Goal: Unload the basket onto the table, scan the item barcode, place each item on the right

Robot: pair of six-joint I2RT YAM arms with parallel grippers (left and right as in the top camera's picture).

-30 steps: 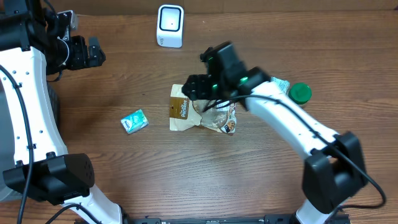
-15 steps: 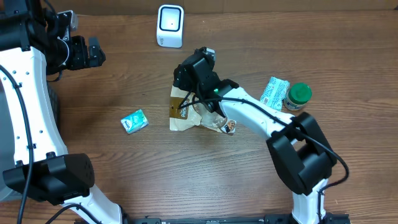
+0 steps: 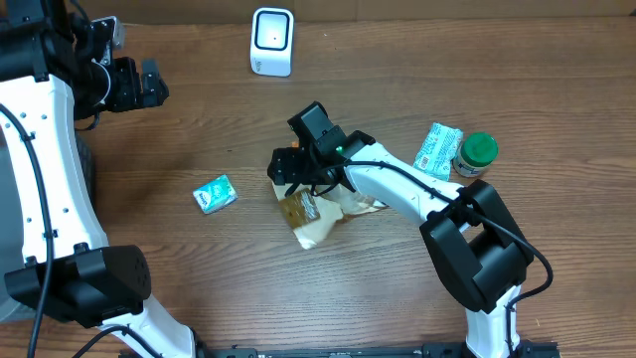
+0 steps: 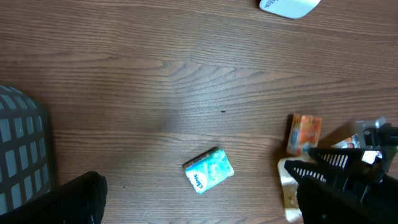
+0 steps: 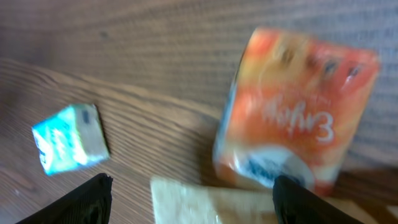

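Right claw released above a crumpled pouch, scanner well apart

Overhead: one tan pouch, crumpled and dark-printed, lies just below the right gripper, well apart from the one white scanner. There is also one small teal packet, one teal-and-white packet and one green-lidded jar. The left gripper is spread, empty, at far left. Left wrist: one orange packet sits just beside the pouch. Right wrist: its fingers stand wide apart, grasping nothing, and the orange packet is blurred ahead.

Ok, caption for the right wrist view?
Right pincer over the edge of a tan pouch, orange packet just beyond, small teal packet to the left; image blurred.
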